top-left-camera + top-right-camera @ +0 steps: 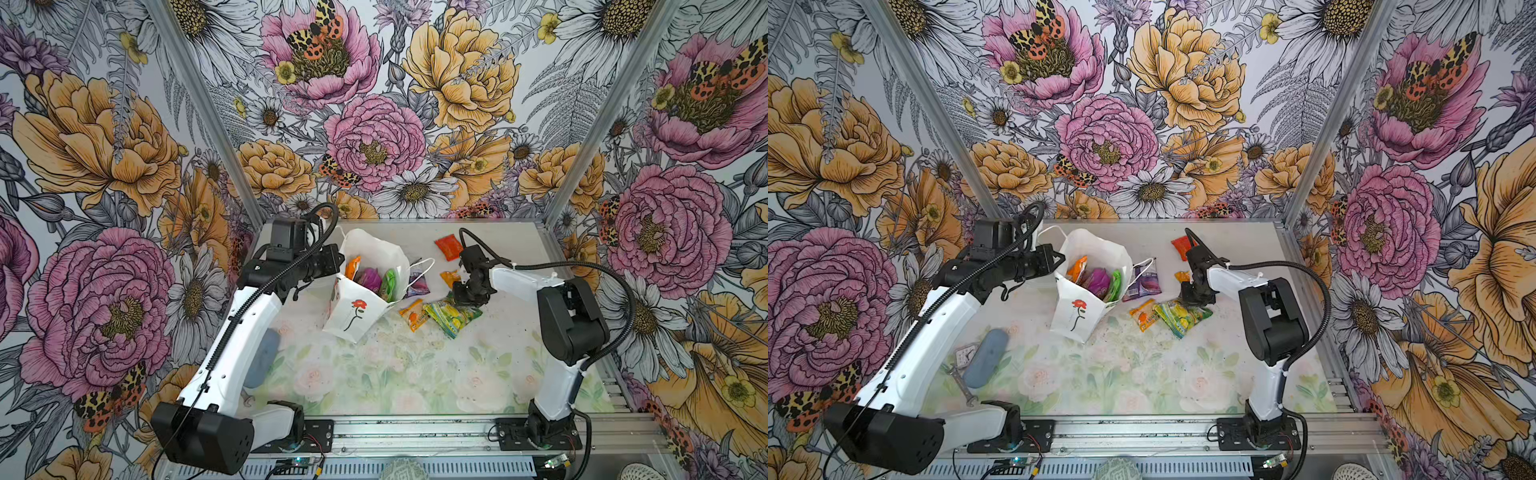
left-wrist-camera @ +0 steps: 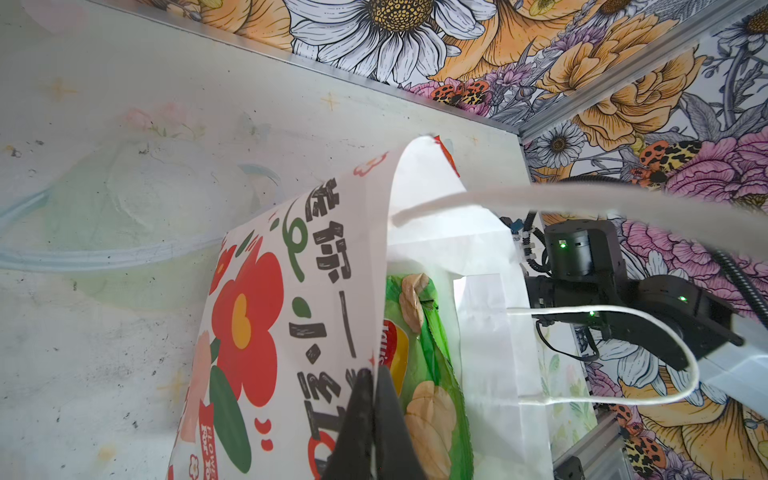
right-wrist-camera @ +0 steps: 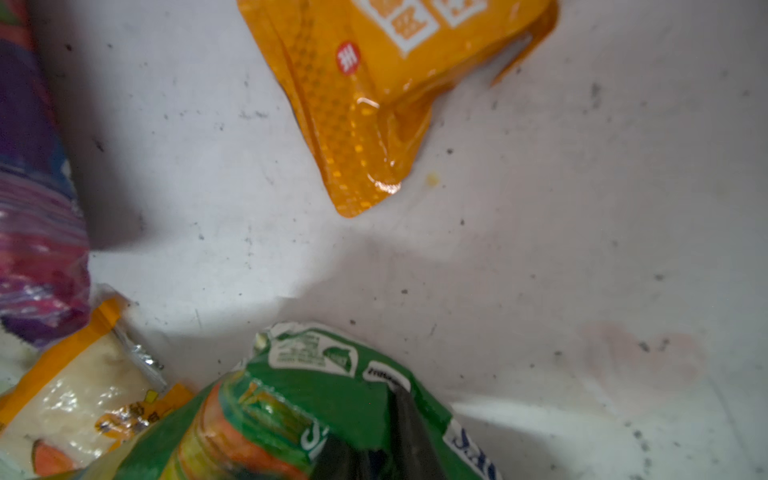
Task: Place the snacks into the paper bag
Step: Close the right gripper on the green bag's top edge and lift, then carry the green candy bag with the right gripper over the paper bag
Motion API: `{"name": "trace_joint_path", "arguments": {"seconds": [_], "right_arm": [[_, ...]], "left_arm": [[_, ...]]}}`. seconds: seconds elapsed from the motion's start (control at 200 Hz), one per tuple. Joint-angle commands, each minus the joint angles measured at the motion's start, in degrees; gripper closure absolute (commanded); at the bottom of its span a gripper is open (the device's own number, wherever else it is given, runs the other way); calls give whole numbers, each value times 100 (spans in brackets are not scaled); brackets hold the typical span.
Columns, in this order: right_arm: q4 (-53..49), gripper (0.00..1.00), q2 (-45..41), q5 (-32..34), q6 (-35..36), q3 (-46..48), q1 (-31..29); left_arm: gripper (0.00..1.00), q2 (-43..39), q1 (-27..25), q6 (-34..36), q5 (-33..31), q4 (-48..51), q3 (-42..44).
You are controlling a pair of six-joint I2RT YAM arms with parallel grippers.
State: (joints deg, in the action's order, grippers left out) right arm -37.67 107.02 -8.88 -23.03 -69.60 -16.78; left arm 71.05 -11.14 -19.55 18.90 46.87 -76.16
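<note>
A: Checking left gripper (image 2: 374,415) first. State?

B: Clenched on the bag (image 1: 353,316) rim. The left wrist view shows the paper wall pinched between both fingers.

A: Bag position?

B: On the table (image 1: 415,374), back left of centre, just beside the left arm. Mouth open towards the camera, rose side facing front. One cord handle (image 1: 424,266) hangs over the right side.

A: Contents?

B: Chip bag (image 1: 390,282), purple pouch (image 1: 370,278) and an orange packet (image 1: 352,267), all standing on edge inside. Chip bag also clear in the left wrist view, against the wall opposite the printed one.

A: Right gripper (image 1: 465,297)?

B: Low over the table, right of the bag. In the right wrist view the fingers grasp the end of the green-yellow packet (image 1: 453,318). Cannot tell whether that end is off the table.

A: Loose snacks?

B: Fruit packet (image 1: 412,316) touches the green-yellow packet on the bag side. Small purple packet (image 1: 417,282) lies just beside the bag, under the handle. Small orange packet (image 1: 449,277) sits just behind the right gripper. Red packet (image 1: 449,246) is further back, apart from the rest.
</note>
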Motion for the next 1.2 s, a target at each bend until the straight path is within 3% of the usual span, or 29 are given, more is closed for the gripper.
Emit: {"name": "trace_joint_path", "arguments": {"seconds": [0.0, 0.05, 0.515, 0.676, 1.096, 1.196], "right_arm": [[55, 95, -106, -201, -297, 403, 124], [107, 100, -286, -206, -365, 487, 170], [295, 100, -2305, 188, -1260, 1056, 273], [287, 100, -3059, 659, -1649, 1079, 221], [-275, 100, -3982, 1550, -1861, 85, -199], [-393, 100, -3921, 1459, -1824, -373, -251]], "left_arm": [[99, -152, -15, -40, 152, -741, -48], [99, -148, -20, -40, 148, -741, -48], [99, -144, -3, -49, 107, -741, -39], [99, -137, 2, -57, 114, -741, -39], [99, -170, -23, -43, 98, -741, -39], [99, -178, -20, -58, 115, -743, -50]]}}
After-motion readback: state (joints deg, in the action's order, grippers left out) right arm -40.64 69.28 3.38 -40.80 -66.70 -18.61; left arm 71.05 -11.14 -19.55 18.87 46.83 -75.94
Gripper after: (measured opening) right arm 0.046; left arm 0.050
